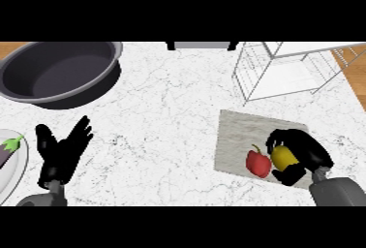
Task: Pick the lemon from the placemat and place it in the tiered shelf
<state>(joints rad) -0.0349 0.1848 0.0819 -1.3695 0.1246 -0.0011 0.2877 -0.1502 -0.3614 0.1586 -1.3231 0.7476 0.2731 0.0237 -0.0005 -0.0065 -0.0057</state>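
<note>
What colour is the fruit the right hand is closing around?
Yellow: the lemon in the right hand, head view.

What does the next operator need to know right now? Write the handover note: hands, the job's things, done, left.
Right hand: curled round the lemon, which is still low over the placemat; whether it has lifted off cannot be told.
Left hand: open, fingers up, resting at the left of the counter.
A red pepper lies on the placemat, right beside the lemon.
Tiered shelf: stands at the far right, beyond the placemat; nothing seen in it.
Done: lemon grasped.
Left: lift it, carry it to the shelf, set it inside, release.
</note>
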